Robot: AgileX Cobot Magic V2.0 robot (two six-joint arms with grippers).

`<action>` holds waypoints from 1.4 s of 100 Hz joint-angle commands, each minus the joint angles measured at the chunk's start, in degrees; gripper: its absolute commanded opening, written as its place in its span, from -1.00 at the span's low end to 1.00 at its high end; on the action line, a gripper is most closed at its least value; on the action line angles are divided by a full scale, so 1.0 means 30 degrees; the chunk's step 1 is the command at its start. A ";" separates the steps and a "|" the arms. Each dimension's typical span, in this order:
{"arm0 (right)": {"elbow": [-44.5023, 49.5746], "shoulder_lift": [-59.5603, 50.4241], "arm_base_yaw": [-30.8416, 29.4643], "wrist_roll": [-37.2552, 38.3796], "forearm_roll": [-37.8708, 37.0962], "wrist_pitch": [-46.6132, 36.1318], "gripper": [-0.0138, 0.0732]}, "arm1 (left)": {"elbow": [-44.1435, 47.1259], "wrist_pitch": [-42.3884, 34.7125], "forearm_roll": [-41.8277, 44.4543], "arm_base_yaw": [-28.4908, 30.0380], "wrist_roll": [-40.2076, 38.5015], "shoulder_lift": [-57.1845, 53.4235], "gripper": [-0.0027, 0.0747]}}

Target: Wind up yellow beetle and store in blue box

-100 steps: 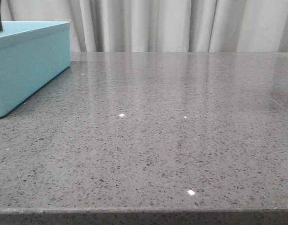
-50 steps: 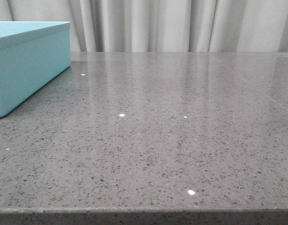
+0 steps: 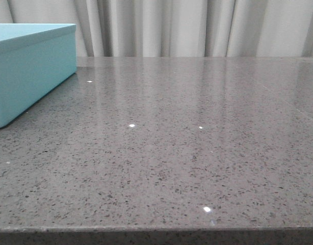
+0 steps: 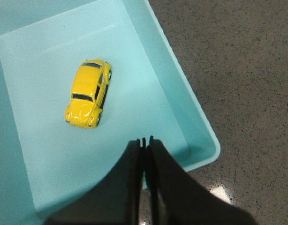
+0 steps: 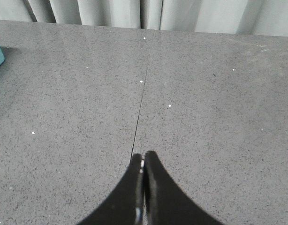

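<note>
Yellow beetle (image 4: pixel 88 94) on the floor of the blue box (image 4: pixel 153 89), upper left of centre in the left wrist frame, on its wheels, clear of every wall. Left tool (image 4: pixel 145 139) at lower centre of that frame, above the box's inside, fingers pressed together on nothing, apart from the car. Grey speckled table (image 4: pixel 247 79) down the right side there. Same box (image 3: pixel 29 71) at upper left of the front frame, on the table (image 3: pixel 187 148), pale curtain (image 3: pixel 197 25) behind. Right tool (image 5: pixel 143 157) at lower centre of the right wrist frame, closed and empty, over bare table; sliver of box at the left edge.
</note>
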 commanded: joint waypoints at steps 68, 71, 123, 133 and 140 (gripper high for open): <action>1.0630 -0.7168 -0.0018 -0.0184 0.0064 -0.9556 -0.84 | 1.4867 -0.6267 -0.2132 0.0017 -0.0162 -1.5623 -0.98; 1.0685 -0.7168 -0.0018 -0.0184 0.0064 -0.9685 -0.84 | 1.5107 -0.6267 -0.2132 0.0017 -0.0162 -1.6012 -0.98; 1.0740 -0.7168 -0.0018 -0.0184 0.0064 -0.9644 -0.84 | 1.5574 -0.5671 -0.2132 0.0017 -0.0162 -1.6978 -0.98; 1.0740 -0.7168 -0.0018 -0.0184 0.0064 -0.9644 -0.84 | 1.5574 -0.5671 -0.2132 0.0017 -0.0162 -1.6978 -0.98; 1.0740 -0.7168 -0.0018 -0.0184 0.0064 -0.9644 -0.84 | 1.5574 -0.5671 -0.2132 0.0017 -0.0162 -1.6978 -0.98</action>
